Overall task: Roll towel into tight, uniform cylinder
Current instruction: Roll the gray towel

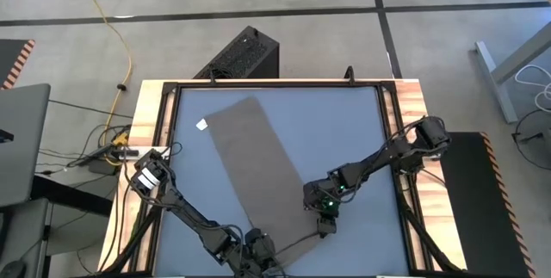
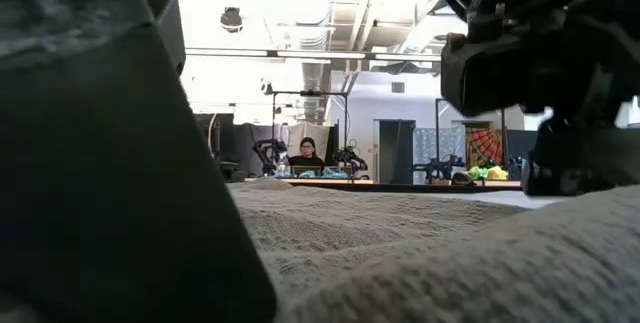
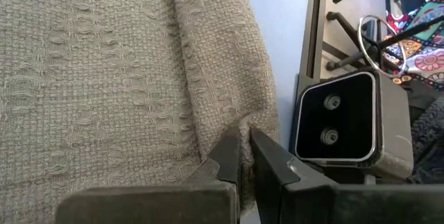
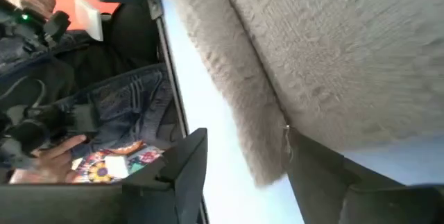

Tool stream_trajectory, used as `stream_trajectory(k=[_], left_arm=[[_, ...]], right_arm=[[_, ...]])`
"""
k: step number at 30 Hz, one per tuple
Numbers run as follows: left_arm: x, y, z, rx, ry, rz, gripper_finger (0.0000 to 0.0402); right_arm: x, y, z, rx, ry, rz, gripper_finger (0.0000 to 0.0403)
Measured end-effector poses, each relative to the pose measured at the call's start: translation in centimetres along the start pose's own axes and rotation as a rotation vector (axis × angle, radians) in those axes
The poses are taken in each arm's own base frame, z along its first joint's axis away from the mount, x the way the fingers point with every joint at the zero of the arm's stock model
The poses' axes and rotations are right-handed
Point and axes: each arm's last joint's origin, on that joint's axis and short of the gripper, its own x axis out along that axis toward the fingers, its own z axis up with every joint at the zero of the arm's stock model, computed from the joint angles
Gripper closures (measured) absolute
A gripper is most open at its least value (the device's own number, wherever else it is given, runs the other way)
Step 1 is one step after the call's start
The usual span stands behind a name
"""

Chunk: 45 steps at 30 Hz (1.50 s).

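The left tool (image 3: 244,160) pinches the near corner of the flat, unrolled towel (image 1: 258,162) on the desk (image 1: 344,123), seemingly to start the roll, while the right tool (image 4: 239,161), just beside it, straddles the neighbouring corner, jaws spread.

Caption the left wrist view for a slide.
Left gripper shut on the taupe towel's edge, beside the blue table surface.

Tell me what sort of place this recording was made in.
Probably a robotics lab or open workshop. Beyond the table holding the towel, the low view shows more robot arms on benches with a person seated among them, and cables trail over a bare concrete floor.
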Motion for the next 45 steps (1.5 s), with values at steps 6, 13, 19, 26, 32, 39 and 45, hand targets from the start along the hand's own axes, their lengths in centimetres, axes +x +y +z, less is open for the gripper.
stream_trajectory(k=[6, 13, 19, 26, 32, 39, 45], left_arm=[[0.2, 0.3, 0.4, -0.024, 0.028, -0.015, 0.0401], [0.2, 0.5, 0.6, -0.038, 0.037, -0.005, 0.0401], [0.2, 0.6, 0.5, -0.054, 0.039, 0.004, 0.0401], [0.2, 0.6, 0.5, -0.064, 0.039, 0.004, 0.0401], [0.2, 0.6, 0.5, -0.063, 0.041, 0.004, 0.0401], [0.2, 0.6, 0.5, -0.056, 0.041, 0.005, 0.0401], [0.2, 0.6, 0.5, -0.055, 0.041, 0.004, 0.0401]], right_arm=[[-3.8, 2.6, -1.3, -0.244, -0.161, -0.147, 0.0195], [-2.1, 7.6, -6.5, -0.787, -0.409, -0.483, 0.0202], [3.4, 8.3, -10.7, -1.065, -0.482, -0.732, 0.0203], [8.4, 8.7, -12.1, -1.148, -0.466, -0.908, 0.0203], [10.4, 9.6, -11.9, -1.129, -0.396, -0.967, 0.0203], [11.1, 8.4, -11.3, -1.087, -0.37, -1.01, 0.0203], [10.9, 7.8, -10.5, -1.05, -0.345, -1.02, 0.0203]])
